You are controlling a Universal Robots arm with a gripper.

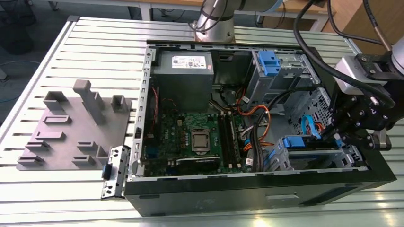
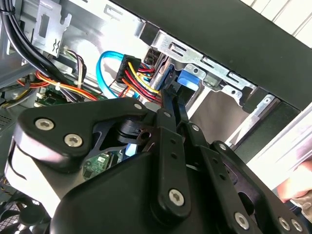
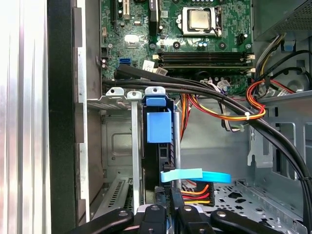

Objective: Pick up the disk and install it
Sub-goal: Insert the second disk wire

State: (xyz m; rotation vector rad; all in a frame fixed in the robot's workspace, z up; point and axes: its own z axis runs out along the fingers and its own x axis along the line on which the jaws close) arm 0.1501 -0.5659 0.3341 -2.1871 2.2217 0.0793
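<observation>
Disk (image 3: 157, 124) sits in the bay at lower right of the case (image 1: 252, 201), gripper (image 1: 341, 137) at its end, jaws' state unclear.

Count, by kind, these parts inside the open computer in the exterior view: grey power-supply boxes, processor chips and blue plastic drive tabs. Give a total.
Power-supply box: 1
Processor chip: 1
Blue drive tabs: 2
Total: 4
</observation>
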